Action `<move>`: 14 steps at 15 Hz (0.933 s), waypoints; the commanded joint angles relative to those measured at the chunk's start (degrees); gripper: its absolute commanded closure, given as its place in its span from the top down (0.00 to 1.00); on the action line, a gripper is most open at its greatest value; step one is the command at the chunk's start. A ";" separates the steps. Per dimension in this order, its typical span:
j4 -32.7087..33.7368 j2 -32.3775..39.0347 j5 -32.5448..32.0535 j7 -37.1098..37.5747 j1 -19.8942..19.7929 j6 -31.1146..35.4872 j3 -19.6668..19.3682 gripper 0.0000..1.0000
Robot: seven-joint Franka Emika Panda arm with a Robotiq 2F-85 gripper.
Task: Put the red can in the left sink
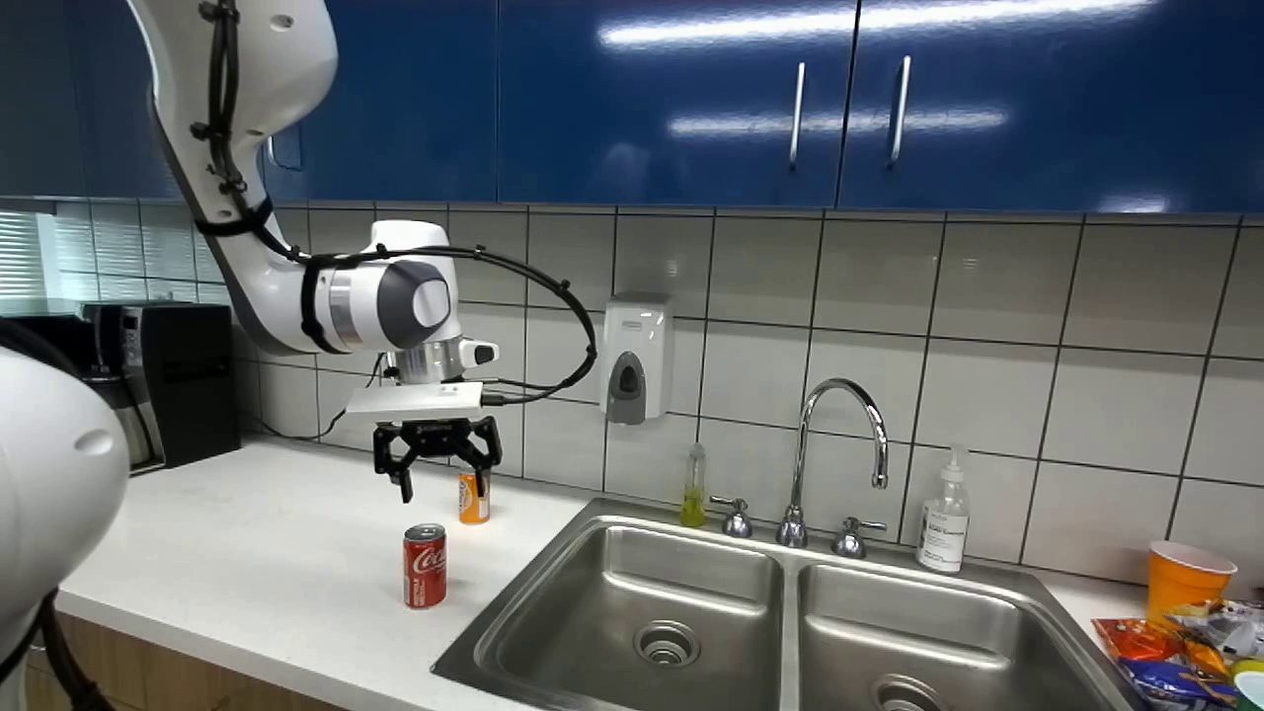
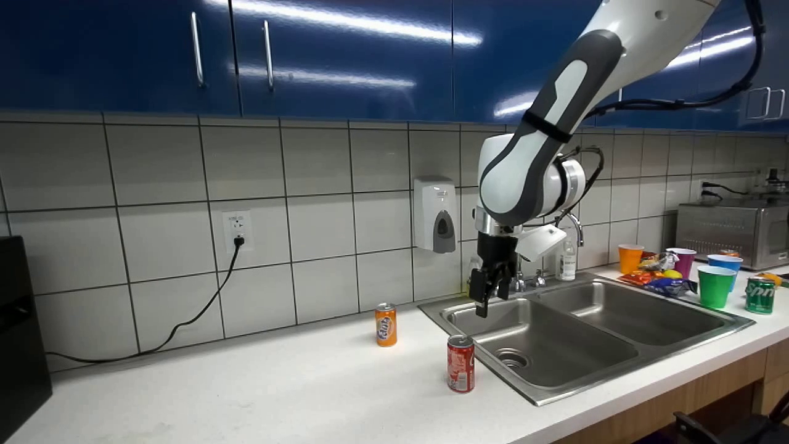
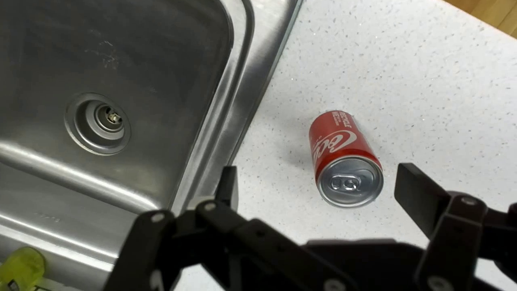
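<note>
While we hold our end effector (image 1: 443, 490) above the red can (image 1: 425, 566), jaws apart, the left sink (image 1: 632, 597) lies nearby.

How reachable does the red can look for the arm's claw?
Probably yes: the claw hangs open, higher than the red can, with nothing visible between them in the wrist view. The orange can stands apart, likely out of the way.

Two cans (image 2: 461, 365) stand left of the sink (image 1: 790, 632); four cups (image 2: 714, 288) and one green can (image 2: 760, 297), right. Two bottles (image 1: 943, 533) stand at its back.
</note>
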 commanded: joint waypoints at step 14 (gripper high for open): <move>7.17 9.89 1.53 0.94 0.38 0.44 3.78 1.00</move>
